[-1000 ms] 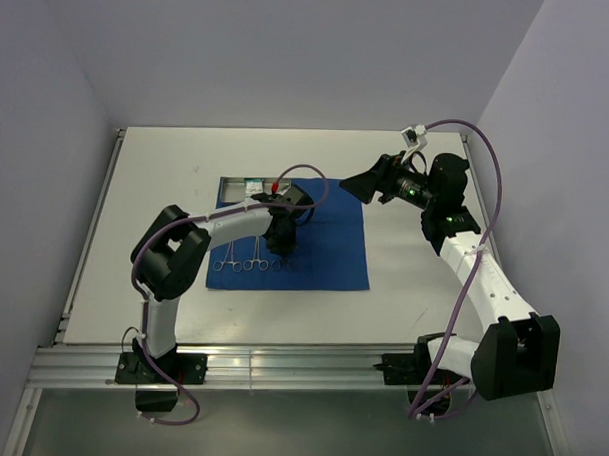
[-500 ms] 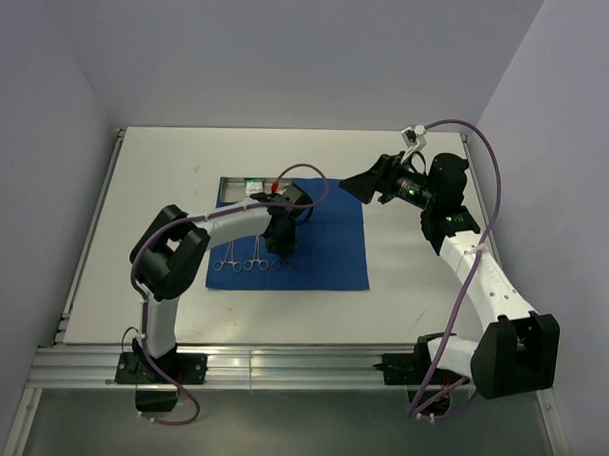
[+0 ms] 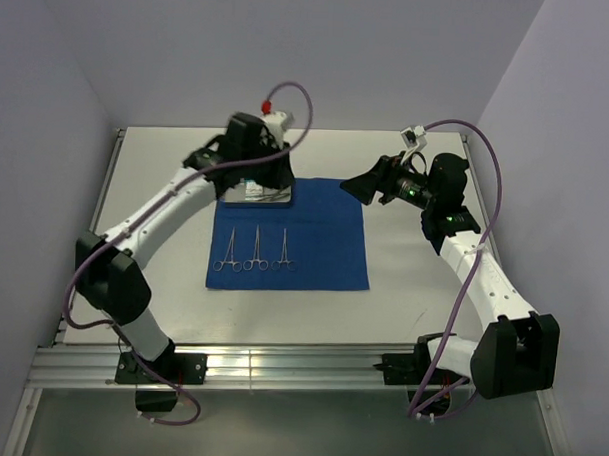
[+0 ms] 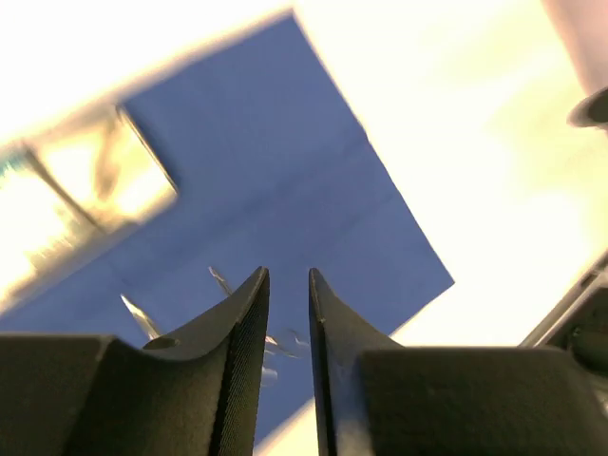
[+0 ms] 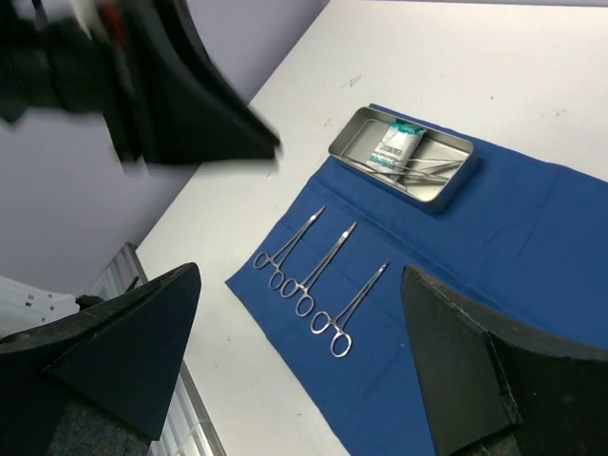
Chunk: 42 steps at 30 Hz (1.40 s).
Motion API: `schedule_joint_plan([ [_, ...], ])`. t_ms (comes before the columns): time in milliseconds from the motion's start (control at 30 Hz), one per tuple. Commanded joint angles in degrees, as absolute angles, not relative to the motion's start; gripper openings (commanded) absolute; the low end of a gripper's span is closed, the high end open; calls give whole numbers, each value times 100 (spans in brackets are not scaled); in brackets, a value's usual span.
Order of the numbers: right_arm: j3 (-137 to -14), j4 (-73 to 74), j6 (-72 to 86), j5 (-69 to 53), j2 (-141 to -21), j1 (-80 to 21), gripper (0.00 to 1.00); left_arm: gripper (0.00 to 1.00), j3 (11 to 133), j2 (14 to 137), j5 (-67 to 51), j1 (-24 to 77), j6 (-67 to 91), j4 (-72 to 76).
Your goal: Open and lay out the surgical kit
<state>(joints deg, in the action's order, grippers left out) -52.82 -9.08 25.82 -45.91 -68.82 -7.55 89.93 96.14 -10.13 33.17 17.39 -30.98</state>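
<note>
Along the near edge of the white bench (image 3: 413,282) runs an aluminium frame (image 3: 280,365) that carries both bases. The left arm (image 3: 160,208) bends at its elbow over the near-left part of the bench, then reaches far and inward in one long diagonal, with its wrist high above the far-left corner of the cloth (image 3: 324,239). The left end effector (image 4: 288,285) points down with its jaws narrow, a slim gap between them and nothing in it. The right arm (image 3: 478,269) folds its elbow back at the near-right corner and runs far and inward. The right end effector (image 5: 301,269) hangs beside the cloth's far-right corner, turned toward the cloth, jaws wide and holding nothing.

The blue cloth lies flat, a little left of the bench's middle. Three ring-handled clamps (image 3: 252,249) lie side by side on its near-left part, apart from one another, rings toward the near edge. The steel tray (image 5: 382,182) sits on the cloth's far-left corner and holds a white-green packet (image 5: 394,144) and slim steel instruments (image 5: 427,169); their number cannot be told. Plain pale walls (image 3: 290,57) close the left, far and right sides.
</note>
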Motion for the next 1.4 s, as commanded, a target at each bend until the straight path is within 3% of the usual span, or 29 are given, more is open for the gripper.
schedule_joint_plan([
  [0,-5502,-870,2294,-4535,-6820,-686,93,27,9446,9868,-3556,2296,-136,-3039],
  [133,-5511,-756,2136,-4518,-6829,-677,93,28,10571,10878,-3974,1706,-2472,-4024],
  [300,-5519,-721,2066,-4544,-6908,-677,93,21,11354,11793,-4043,1512,-4129,-4850],
  [433,-5520,-615,1951,-4535,-6917,-677,93,23,11768,12479,-4193,1459,-5341,-5449],
  [1367,-5405,-677,1969,-4579,-7075,-650,94,20,11681,13430,-3577,1556,-5388,-5010],
])
